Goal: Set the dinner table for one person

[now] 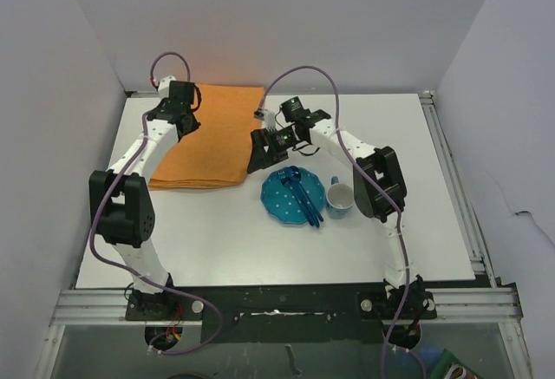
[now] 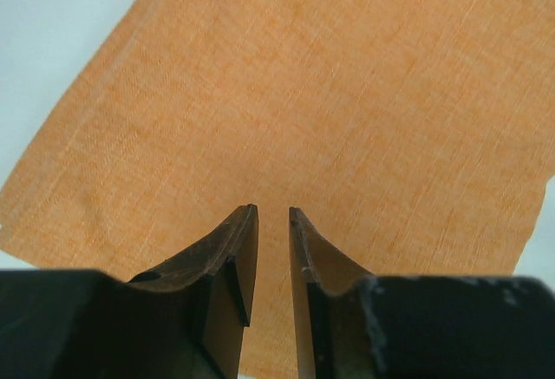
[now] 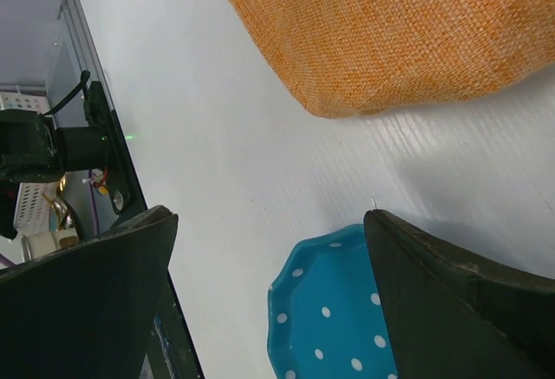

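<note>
The dinner table (image 1: 217, 240) is a wide white top. An orange cloth (image 1: 208, 136) lies flat at its back left. A blue plate with white dots (image 1: 282, 201) sits at the centre with blue cutlery (image 1: 303, 197) on it, and a blue cup (image 1: 340, 197) stands to its right. My left gripper (image 1: 186, 123) hovers over the cloth (image 2: 347, 93); its jaws are almost shut with a narrow gap and nothing between them (image 2: 273, 210). My right gripper (image 1: 258, 155) is wide open and empty (image 3: 270, 216), above bare table between the cloth's corner (image 3: 390, 32) and the plate (image 3: 334, 318).
Grey walls close in the table on the left, back and right. A metal rail (image 1: 277, 305) carries both arm bases along the near edge, and another rail (image 1: 451, 162) runs down the right side. The left arm's base (image 3: 43, 149) shows in the right wrist view.
</note>
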Motion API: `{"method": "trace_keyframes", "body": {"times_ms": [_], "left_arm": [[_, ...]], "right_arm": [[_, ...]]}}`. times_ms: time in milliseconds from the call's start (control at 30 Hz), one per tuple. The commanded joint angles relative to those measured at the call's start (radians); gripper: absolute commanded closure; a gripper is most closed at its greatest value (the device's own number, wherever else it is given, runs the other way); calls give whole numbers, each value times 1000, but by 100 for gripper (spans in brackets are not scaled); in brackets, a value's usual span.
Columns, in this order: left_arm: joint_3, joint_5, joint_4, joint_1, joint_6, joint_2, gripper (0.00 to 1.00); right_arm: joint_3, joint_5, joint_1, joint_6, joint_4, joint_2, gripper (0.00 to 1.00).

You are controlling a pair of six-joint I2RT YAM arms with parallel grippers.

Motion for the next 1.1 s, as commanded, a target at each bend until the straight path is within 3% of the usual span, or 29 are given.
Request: {"method": "trace_keyframes", "body": {"times_ms": [0,367,733,933,1067], "left_arm": [[-71,20,126,-13,-48,-150,78],[-222,2,142,-45,-66,-289,78],[-265,-42,127,-76,-60,-351,78],[-273,-60,118,-81,-50,-376,78],[-282,-66,118,-82,-44,-379,78]], "right_arm": [[80,-85,8,38,32,37,6],[341,-134,14,42,-30,257,5],[355,-143,15,118,97,324,5],[318,-126,26,189,270,328,10],[342,-99,38,186,285,337,26]]}}
